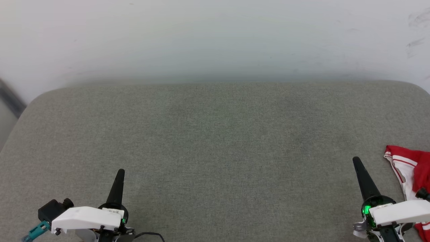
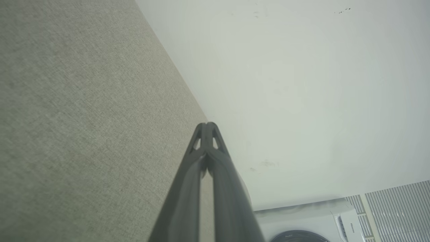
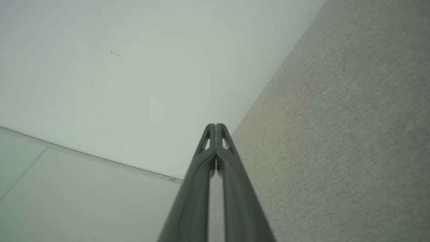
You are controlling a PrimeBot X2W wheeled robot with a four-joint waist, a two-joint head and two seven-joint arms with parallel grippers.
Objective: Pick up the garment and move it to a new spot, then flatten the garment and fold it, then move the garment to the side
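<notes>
Garment (image 1: pixel 410 166), red with white striped trim, lies bunched at the right edge of the grey padded surface (image 1: pixel 215 141), near the right gripper (image 1: pixel 355 161) but clear of its fingertips. The 2 grippers sit well apart. Right jaws clenched, empty. Left gripper (image 1: pixel 121 172) likewise clenched on nothing.

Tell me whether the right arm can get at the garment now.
Probably yes: the garment lies just right of the right gripper, nothing between them, though its jaws are shut.
</notes>
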